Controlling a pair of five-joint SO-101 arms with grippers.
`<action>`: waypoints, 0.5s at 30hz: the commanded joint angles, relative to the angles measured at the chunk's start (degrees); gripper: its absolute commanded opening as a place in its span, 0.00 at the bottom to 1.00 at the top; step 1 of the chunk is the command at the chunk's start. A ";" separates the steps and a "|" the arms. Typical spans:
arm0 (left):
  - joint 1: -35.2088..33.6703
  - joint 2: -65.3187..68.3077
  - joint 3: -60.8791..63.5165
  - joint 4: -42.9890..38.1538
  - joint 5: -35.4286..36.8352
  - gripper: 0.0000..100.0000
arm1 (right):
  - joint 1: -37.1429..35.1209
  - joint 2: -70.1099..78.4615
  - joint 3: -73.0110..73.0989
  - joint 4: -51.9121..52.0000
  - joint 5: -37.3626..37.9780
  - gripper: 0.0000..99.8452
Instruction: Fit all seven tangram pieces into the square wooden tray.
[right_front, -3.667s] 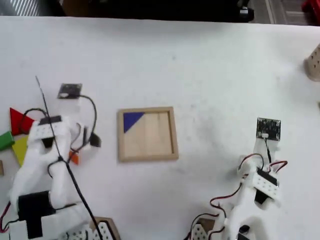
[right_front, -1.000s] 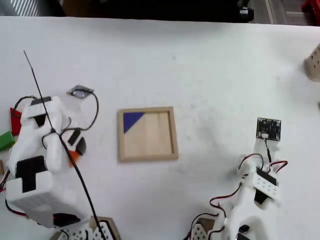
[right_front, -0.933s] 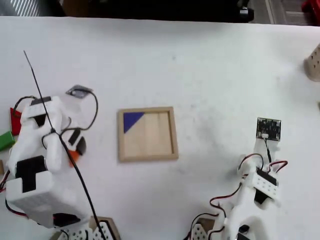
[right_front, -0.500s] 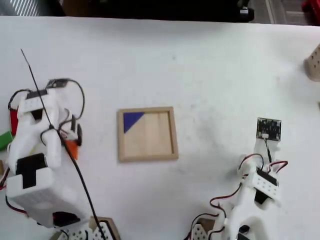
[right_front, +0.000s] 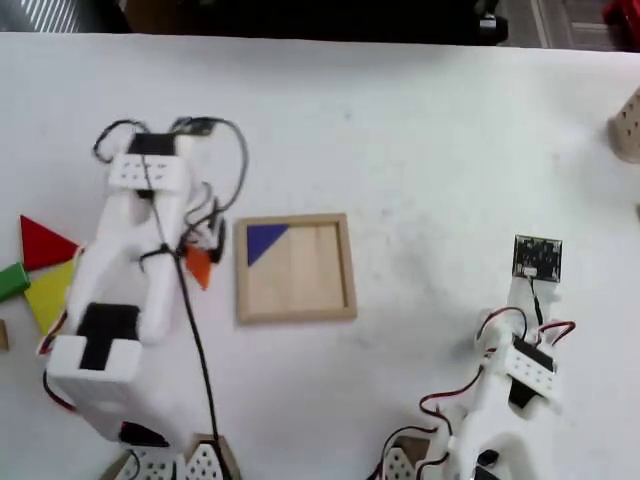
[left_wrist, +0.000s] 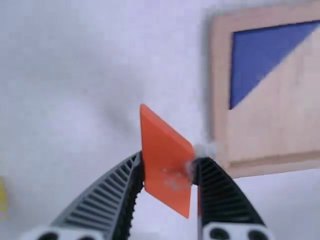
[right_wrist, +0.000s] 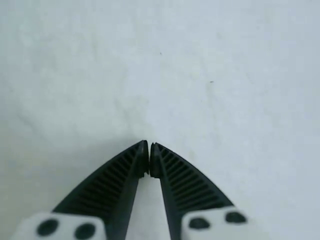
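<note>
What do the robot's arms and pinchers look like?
Both arms are white plastic with black motor blocks. The left arm trails looping black cables; the right arm has red and black wires and a small dark circuit board. The left gripper and right gripper have dark grey, ribbed, pointed fingers.

A white table (right_front: 430, 130) spans the view, with a dark strip (right_front: 300, 15) beyond its far edge.

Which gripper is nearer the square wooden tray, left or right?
Left. The left gripper, holding the orange piece, is just beside the tray; the right gripper is over bare table, well off on the tray's other side.
</note>
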 joint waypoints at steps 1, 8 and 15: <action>9.89 -0.31 -9.14 0.62 -1.58 0.13 | -0.31 -1.45 -0.18 -1.19 1.05 0.02; 20.35 1.54 -11.08 -3.69 -1.49 0.13 | -0.31 -1.45 -0.18 -1.19 1.05 0.02; 22.55 13.32 -14.42 -8.26 -1.49 0.26 | -0.40 -1.45 -0.18 -1.19 1.05 0.02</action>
